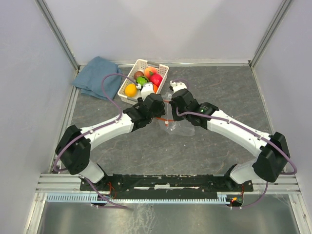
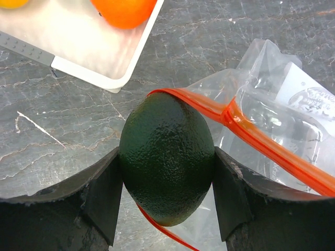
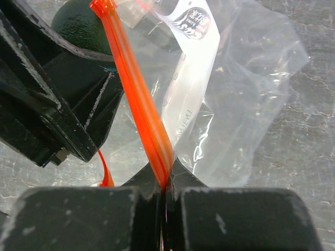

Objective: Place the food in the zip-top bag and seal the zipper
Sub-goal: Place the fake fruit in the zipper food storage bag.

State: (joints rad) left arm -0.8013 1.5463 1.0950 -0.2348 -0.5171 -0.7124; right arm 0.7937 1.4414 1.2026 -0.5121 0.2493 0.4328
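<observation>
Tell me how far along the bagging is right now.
Done: the zip-top bag has its mouth open, with the right gripper shut on the zipper. No food shows inside yet. In hand: the left gripper holds the dark green fruit at the mouth, the zipper strip looping round it. Left: release it, bag the other fruits in the white basket, seal the zipper.

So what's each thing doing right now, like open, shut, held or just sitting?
left gripper, closed on the dark green fruit.
dark green fruit, held at the bag's mouth, between its orange lips.
right gripper, shut, pinching the zipper.
zipper, unsealed, lips apart.
zip-top bag, open, crumpled.
basket, holding the other fruits.
blue cloth, lying rumpled beside the basket.
</observation>
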